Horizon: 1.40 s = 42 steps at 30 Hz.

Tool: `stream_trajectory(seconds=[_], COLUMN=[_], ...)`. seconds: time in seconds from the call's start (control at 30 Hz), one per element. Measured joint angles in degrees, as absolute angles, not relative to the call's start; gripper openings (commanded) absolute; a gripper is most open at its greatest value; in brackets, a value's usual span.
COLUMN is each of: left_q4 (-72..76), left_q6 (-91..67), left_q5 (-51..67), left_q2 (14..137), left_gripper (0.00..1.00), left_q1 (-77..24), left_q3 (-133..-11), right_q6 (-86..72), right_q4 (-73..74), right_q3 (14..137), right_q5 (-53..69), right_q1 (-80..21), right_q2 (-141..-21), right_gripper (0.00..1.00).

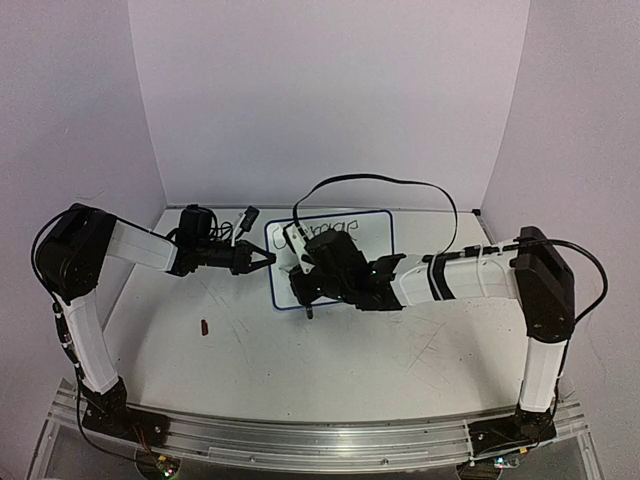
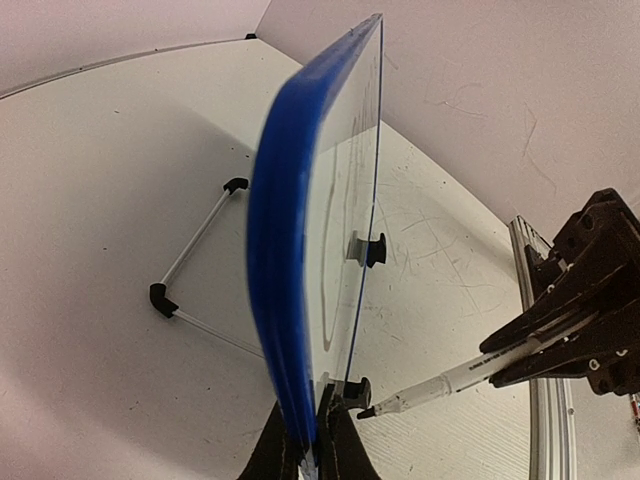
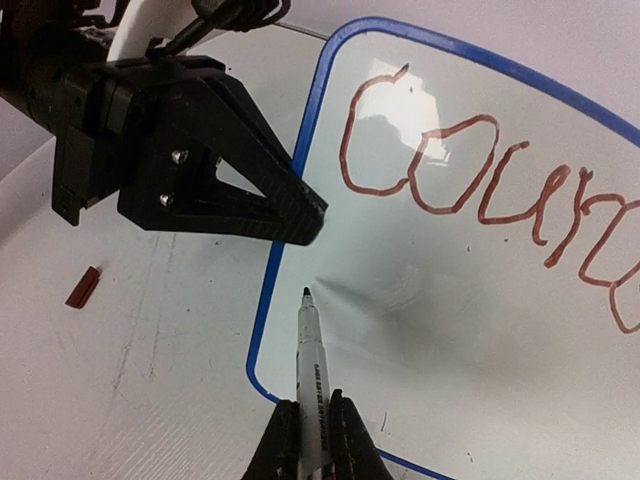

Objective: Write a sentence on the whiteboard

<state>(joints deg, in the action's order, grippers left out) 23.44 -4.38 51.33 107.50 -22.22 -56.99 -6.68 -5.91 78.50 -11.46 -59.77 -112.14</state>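
The whiteboard point(image 1: 375, 238) with its blue frame point(image 2: 285, 250) stands tilted up near the table's middle. My left gripper point(image 1: 268, 260) is shut on its left edge, the fingers pinching the frame point(image 2: 318, 445). One reddish-brown handwritten word of the sentence point(image 3: 480, 185) runs across the top of the board point(image 3: 450, 340) and out of the right wrist view. My right gripper point(image 3: 312, 440) is shut on a white marker point(image 3: 312, 370). The dark tip points at the board's lower left, below the first letter. I cannot tell whether it touches the surface. From the left wrist, the marker point(image 2: 450, 380) ends beside a black clip foot point(image 2: 357, 390).
A small red marker cap point(image 1: 204, 326) lies on the table left of the board. A thin wire stand with black ends point(image 2: 195, 250) lies behind the board. A black cable point(image 1: 380, 180) arcs above the right arm. White walls close in the back and sides.
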Motion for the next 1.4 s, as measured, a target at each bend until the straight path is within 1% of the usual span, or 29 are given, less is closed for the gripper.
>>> stream_trajectory(seconds=[0.33, 1.4], left_q4=[23.4, 23.4], left_q6=[-4.4, -4.3], left_q5=[51.3, 51.3], left_q2=[107.5, 107.5], left_gripper=[0.0, 0.0], left_q1=[-22.2, -22.3], left_q3=[-57.0, -57.0], right_q6=[-6.7, -6.7], right_q4=[-5.6, -3.4], right_q3=[82.8, 82.7], right_q5=[-13.1, -13.2], right_q1=[-59.8, -59.8], right_q2=[-112.8, -114.6], right_gripper=[0.0, 0.0])
